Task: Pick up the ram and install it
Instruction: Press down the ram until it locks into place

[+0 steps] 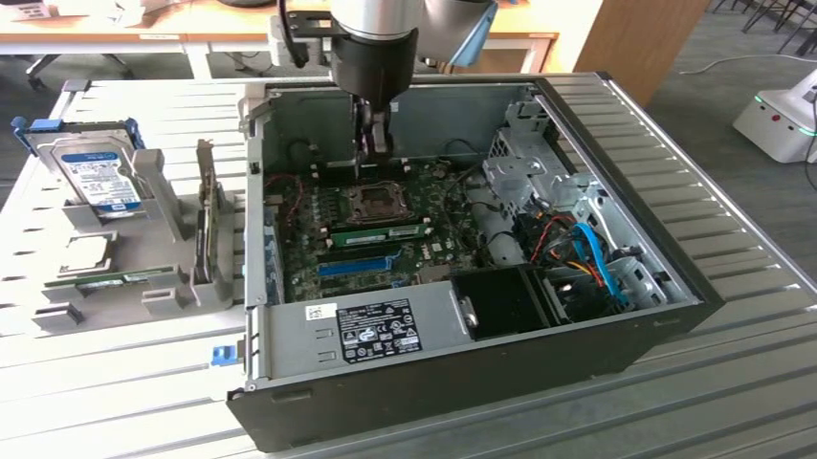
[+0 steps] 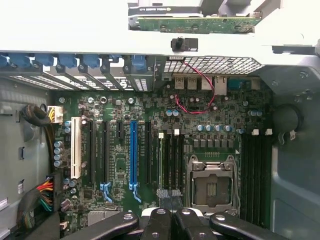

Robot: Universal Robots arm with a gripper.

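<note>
One pincer (image 1: 373, 143) (image 2: 170, 220) hangs inside an open computer case (image 1: 447, 382), its dark fingers (image 2: 157, 220) drawn together. Whether anything is pinched between the tips cannot be told.

The ram (image 1: 381, 232) (image 2: 161, 162), a narrow green stick, stands on edge in a motherboard slot below the pincer and clear of it. It sits between the CPU socket (image 1: 381, 201) (image 2: 210, 187) and the blue slot (image 1: 355, 266) (image 2: 133, 155). The socket lies almost straight beneath the pincer; the ram is one step further out, and the blue slot further still.

The case lies on its side, panel off, on a ribbed metal table (image 1: 753, 382). Well away from the pincer, outside the case wall, a grey fixture (image 1: 166, 287) holds a silver hard drive (image 1: 102, 182) with a blue label.

Beyond the table are wooden desks (image 1: 153, 24), a grey carpeted floor (image 1: 690, 57) and a white machine (image 1: 779, 120) standing on it.
</note>
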